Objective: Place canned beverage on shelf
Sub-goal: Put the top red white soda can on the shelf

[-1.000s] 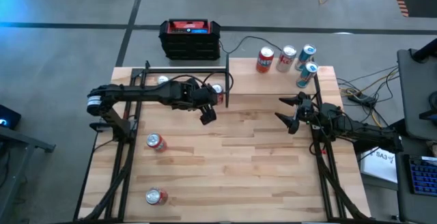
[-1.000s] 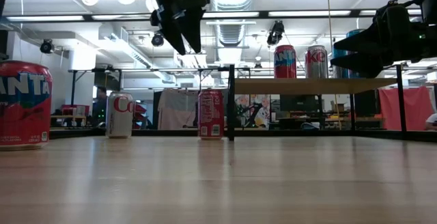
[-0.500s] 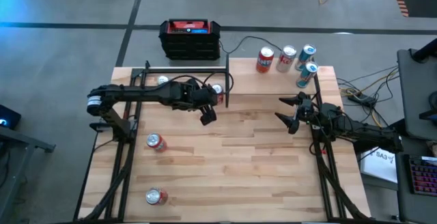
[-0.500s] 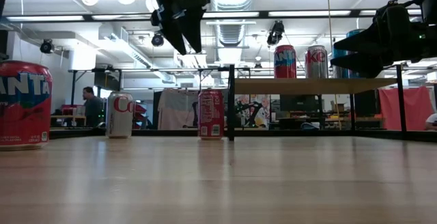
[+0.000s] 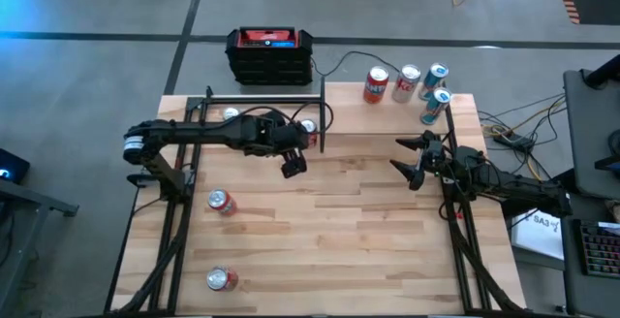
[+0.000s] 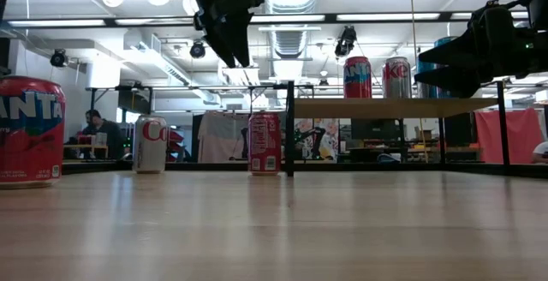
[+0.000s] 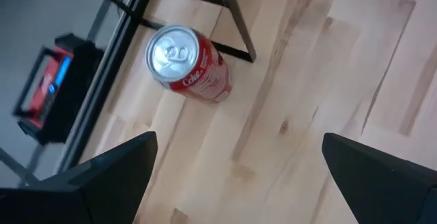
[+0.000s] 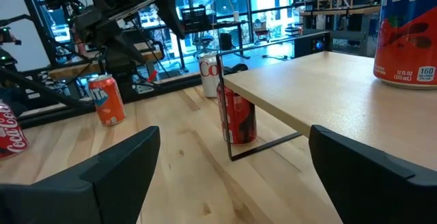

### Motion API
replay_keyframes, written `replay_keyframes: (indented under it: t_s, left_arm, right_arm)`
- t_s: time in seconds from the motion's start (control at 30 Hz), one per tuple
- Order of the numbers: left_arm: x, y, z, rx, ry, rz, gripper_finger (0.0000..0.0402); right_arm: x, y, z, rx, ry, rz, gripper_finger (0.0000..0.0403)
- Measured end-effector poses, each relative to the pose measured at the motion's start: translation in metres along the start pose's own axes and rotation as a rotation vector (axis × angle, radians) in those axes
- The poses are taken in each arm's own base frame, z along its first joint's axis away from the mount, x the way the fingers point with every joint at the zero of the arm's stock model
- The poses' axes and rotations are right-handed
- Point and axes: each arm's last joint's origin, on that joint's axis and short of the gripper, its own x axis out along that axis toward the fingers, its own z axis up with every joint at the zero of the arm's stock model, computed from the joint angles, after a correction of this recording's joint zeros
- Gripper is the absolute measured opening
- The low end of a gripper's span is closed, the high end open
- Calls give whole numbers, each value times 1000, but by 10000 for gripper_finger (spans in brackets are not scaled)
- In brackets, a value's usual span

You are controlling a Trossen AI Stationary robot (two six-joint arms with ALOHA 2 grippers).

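Tabletop: left tool (image 5: 293, 166) wide open, empty.

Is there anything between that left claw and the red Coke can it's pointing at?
No. In the left wrist view only bare pale wood tabletop lies between the open left gripper and the upright red Coke can.

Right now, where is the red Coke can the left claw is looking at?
The red Coke can stands on the table by the shelf's left corner post, just beyond the open left gripper.
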Motion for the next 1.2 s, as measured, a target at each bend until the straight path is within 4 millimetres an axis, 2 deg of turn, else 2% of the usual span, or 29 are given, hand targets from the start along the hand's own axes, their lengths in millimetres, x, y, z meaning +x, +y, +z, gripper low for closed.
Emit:
replay_keyframes:
  t_s: [0.33,0.5,0.63,0.83,1.0,1.1,1.2]
  left_arm:
    - [1,0,2,-22,-24,-3,400]
    - [3,3,-10,-55,99,4,400]
    - [4,6,-10,-23,108,1,400]
    - [14,24,-10,87,154,-171,400]
    - [21,41,-4,244,95,-262,400]
    - [25,51,-2,353,58,-271,400]
    - [30,62,5,350,-4,-249,400]
  right_arm:
    - [0,0,0,0,0,0,359]
    - [0,0,0,0,0,0,359]
    - [0,0,0,0,0,0,359]
    - [0,0,0,0,0,0,359]
    - [0,0,0,0,0,0,359]
    - [0,0,0,0,0,0,359]
    - [0,0,0,0,0,0,359]
